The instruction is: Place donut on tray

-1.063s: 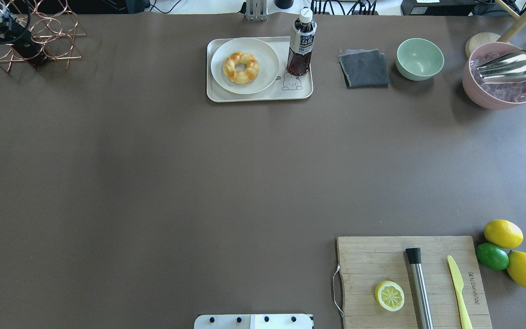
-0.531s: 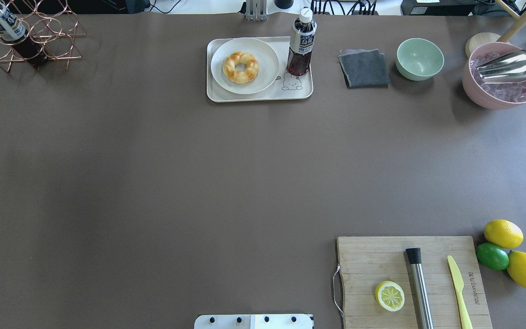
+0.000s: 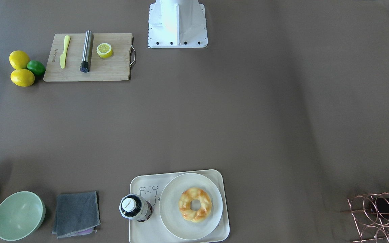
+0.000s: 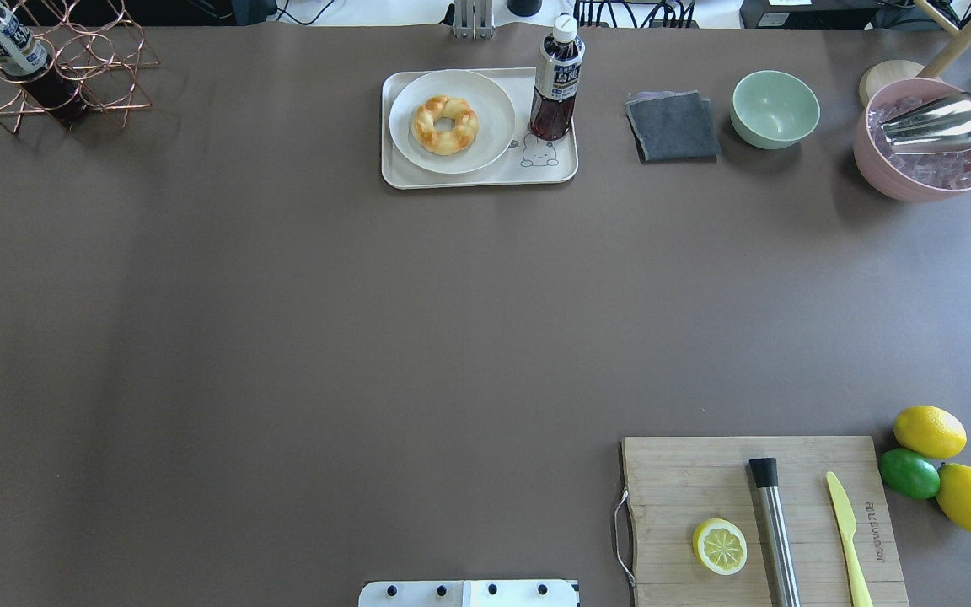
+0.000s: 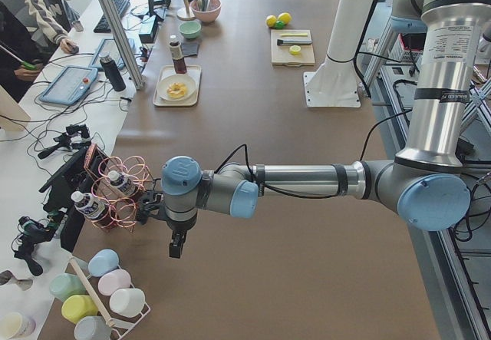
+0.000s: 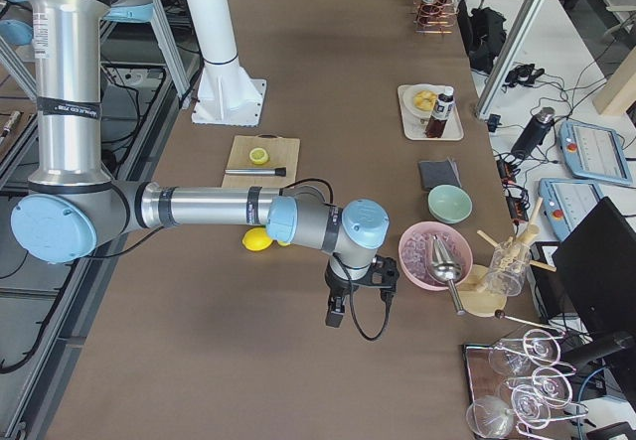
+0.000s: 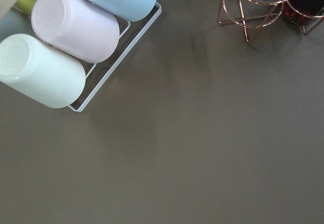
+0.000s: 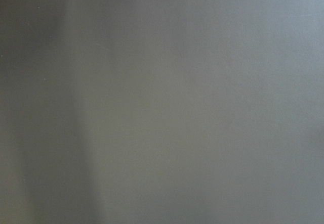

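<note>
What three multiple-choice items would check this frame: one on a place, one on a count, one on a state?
1. Where does the donut lie?
A. in the green bowl
B. on the round plate that sits on the tray
C. on the grey cloth

2. How many whole lemons lie beside the cutting board?
A. none
B. four
C. two

3. How is the bottle on the tray placed?
A. upright, white cap on
B. lying on its side
C. upside down

Answers:
1. B: the overhead view shows the donut at the plate's middle, and the plate lies within the tray's rim.
2. C: two yellow lemons flank one green lime at the board's end.
3. A: the front-facing view looks straight down on its white cap.
</note>
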Available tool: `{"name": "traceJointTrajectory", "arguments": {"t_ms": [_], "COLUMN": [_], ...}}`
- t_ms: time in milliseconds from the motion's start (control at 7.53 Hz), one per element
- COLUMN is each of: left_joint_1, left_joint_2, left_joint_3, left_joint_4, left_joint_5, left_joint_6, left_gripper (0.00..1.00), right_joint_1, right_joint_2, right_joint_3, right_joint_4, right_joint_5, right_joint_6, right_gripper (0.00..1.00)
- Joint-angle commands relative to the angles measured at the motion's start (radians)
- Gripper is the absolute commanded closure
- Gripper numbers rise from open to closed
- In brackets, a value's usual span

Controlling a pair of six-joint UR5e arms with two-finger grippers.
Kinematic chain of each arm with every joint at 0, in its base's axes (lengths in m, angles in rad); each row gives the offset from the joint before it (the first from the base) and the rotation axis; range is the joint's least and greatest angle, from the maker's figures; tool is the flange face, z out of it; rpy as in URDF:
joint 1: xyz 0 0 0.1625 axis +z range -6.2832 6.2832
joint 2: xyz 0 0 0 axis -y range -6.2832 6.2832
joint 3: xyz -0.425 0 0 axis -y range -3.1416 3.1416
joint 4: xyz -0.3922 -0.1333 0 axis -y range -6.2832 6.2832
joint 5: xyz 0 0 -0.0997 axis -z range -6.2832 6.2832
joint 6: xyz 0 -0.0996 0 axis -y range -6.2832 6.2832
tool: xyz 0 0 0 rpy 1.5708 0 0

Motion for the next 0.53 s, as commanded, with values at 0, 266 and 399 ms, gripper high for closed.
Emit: {"name": "traceJointTrajectory", "arguments": {"t_ms": [0, 266, 399], "left_joint_1": [-0.062, -0.061, -0.052], "left_joint_2": [0.000, -0.003, -0.003], "left_joint_3": [-0.011, -0.018, -0.020], "left_joint_4": [0.001, 0.009, 0.009], "left_joint_5": [0.013, 0.012, 0.012], "left_joint_6": [0.006, 0.007, 0.007], "left_gripper": [0.02, 0.02, 0.02], "right_joint_1": [0.005, 0.005, 0.005], "right_joint_2": [0.008, 0.037, 0.031], "right_joint_3": [0.011, 0.007, 0.011], "right_joint_4": [0.003, -0.004, -0.008], "right_joint_5": [0.000, 0.000, 0.005], "right_joint_6": [0.001, 0.001, 0.001], "right_gripper": [0.00, 0.00, 0.00]}}
